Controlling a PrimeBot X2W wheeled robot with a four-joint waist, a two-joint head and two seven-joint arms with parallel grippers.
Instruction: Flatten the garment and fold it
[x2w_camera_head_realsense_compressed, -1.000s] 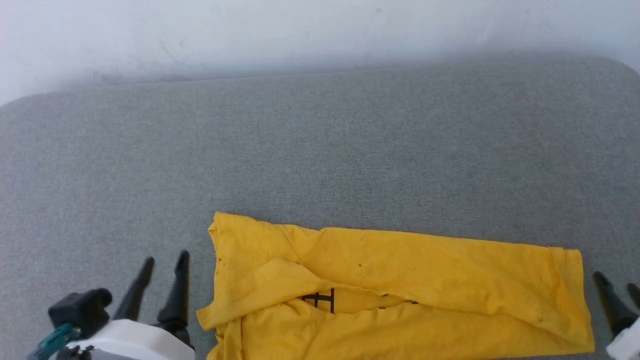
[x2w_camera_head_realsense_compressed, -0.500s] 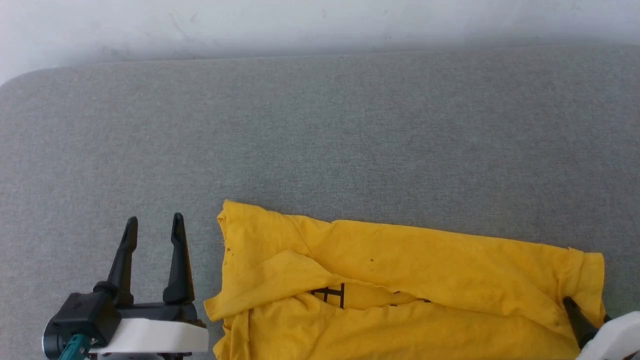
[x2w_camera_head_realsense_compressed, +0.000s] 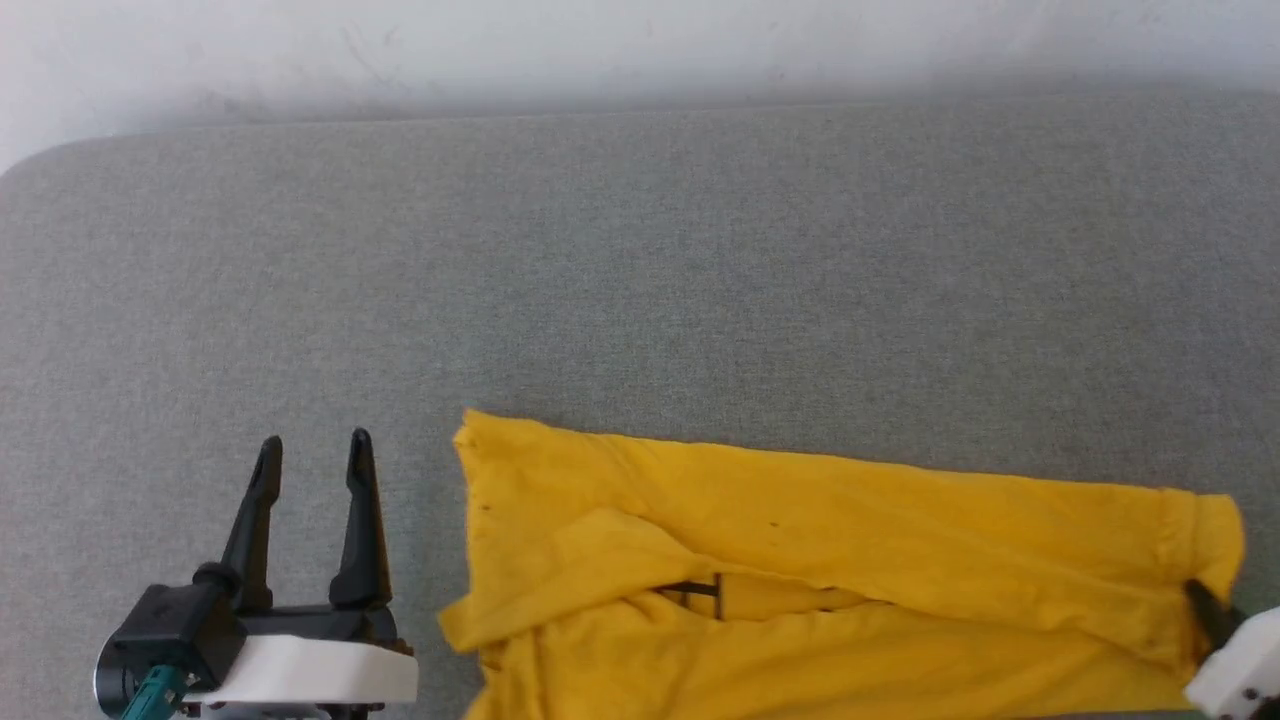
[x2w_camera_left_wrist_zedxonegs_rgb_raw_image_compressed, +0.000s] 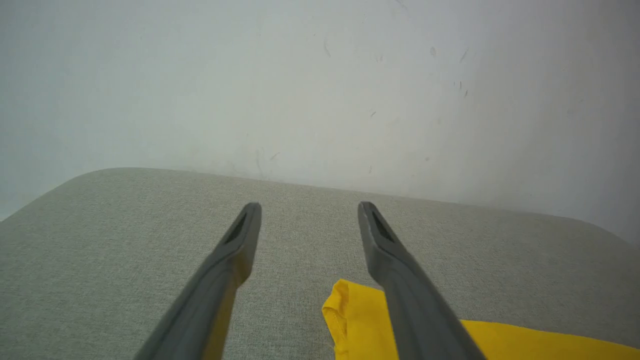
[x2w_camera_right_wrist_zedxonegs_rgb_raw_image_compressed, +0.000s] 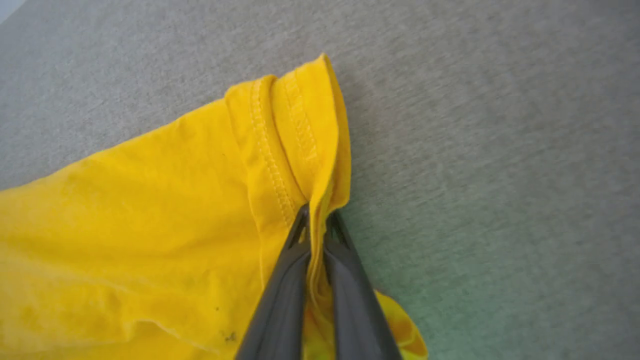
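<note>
Yellow garment (x2w_camera_head_realsense_compressed: 850, 540) on grey cushion (x2w_camera_head_realsense_compressed: 640, 280), right gripper (x2w_camera_right_wrist_zedxonegs_rgb_raw_image_compressed: 316, 216) jaws pinching its hem, left gripper (x2w_camera_head_realsense_compressed: 315, 445) jaws spread empty, wall (x2w_camera_head_realsense_compressed: 640, 40) behind

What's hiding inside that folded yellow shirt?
Through the gap in the garment, a few black printed lines peek out. The rest of the print is covered by yellow cloth.
</note>
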